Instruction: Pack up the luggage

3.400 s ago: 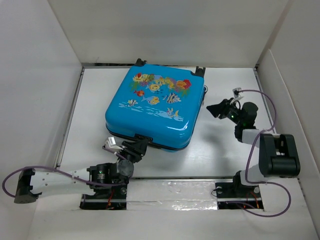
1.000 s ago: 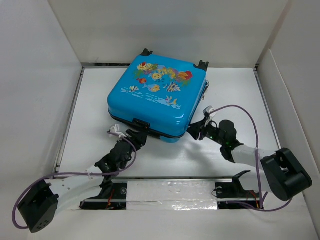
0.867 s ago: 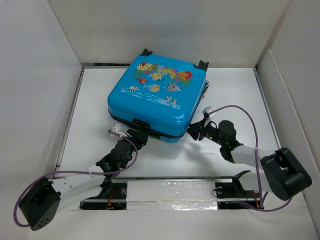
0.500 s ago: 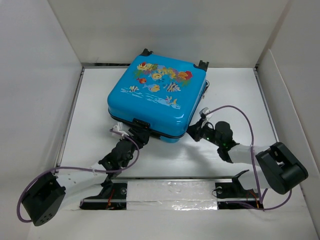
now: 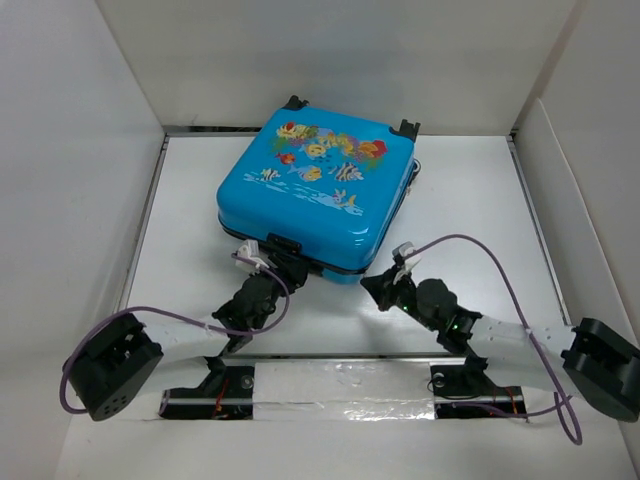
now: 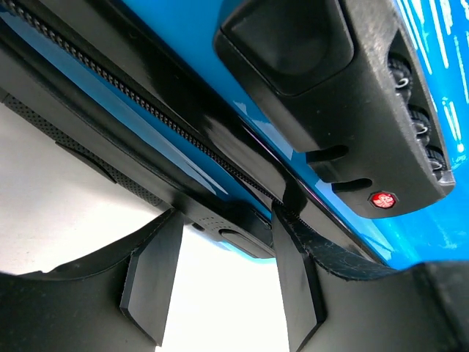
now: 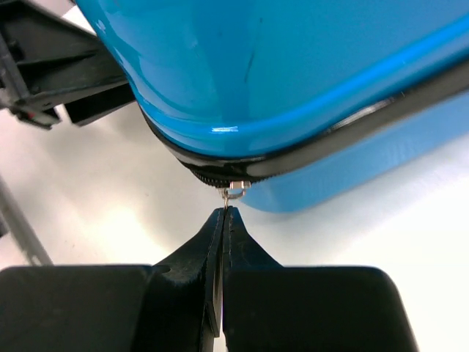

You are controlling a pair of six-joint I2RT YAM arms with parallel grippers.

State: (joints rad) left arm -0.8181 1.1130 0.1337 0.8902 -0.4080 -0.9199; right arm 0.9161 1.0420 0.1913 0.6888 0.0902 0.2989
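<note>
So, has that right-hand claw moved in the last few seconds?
Yes. The right gripper has swung left and closer to the near edge of the table, from the right side of the luggage to its near corner, shut on the zipper pull.

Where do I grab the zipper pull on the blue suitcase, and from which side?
By the metal zipper pull itself, hanging off the seam at the near corner of the blue suitcase. Come from the near side, level with the seam, fingertips pinching its flat faces: it is thin and sticks outward, clear of the shell. The right gripper is shut on it that way.
</note>
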